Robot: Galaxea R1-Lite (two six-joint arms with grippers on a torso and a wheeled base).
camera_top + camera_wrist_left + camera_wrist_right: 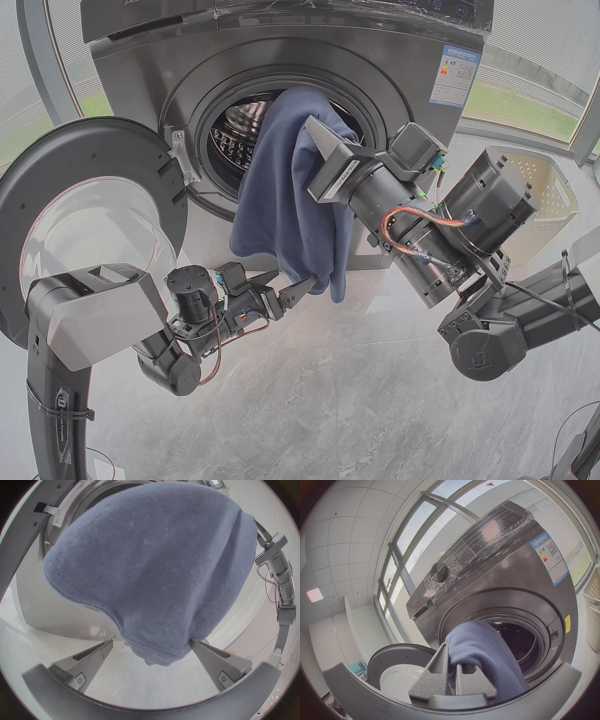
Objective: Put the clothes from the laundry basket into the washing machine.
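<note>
Behind the blue garment [281,200], much of the drum [234,140] hides.

The floor [350,387] is grey, smooth and shiny, with thin lines between big tiles. A big grey washing machine [400,81] stands on it at 12 o'clock. Its round door [81,187] hangs open over the floor at 9 o'clock. A pale laundry basket [550,194] with little holes sits on the floor at 2 o'clock, just beside the machine.
</note>
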